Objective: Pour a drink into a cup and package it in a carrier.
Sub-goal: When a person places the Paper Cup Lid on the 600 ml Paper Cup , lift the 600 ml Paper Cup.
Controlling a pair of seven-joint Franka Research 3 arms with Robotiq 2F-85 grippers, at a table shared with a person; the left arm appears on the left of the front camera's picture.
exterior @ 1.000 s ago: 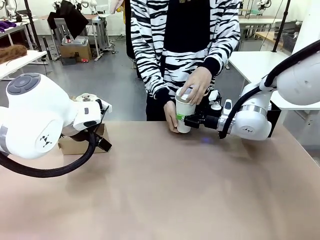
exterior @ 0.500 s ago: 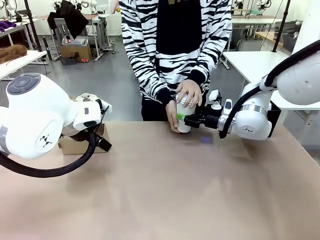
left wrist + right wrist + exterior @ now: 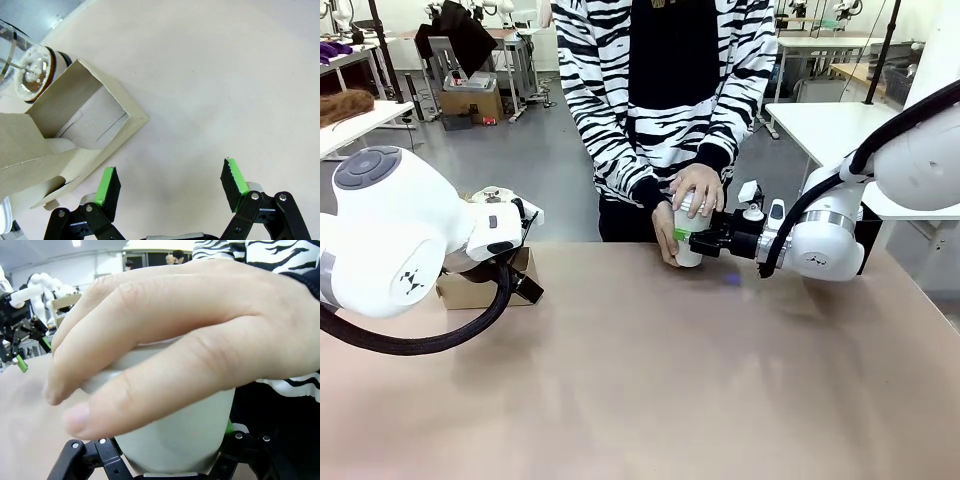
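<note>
beige tabletop spread between robot and person. at left, the left gripper hung with jaws spread wide near the carrier — free, i'd judge, for packing. the jug stood just beside it. farther right, the right gripper pinched the cup steady while a person's hand pressed on top — likely capping it.

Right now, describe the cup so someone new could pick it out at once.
Look to the far edge of the table, where the person in the striped top stands. There the right gripper is shut on the cup, with the person's hand over its top. It is tall and plain white, unlike the brown carrier at the left.
</note>
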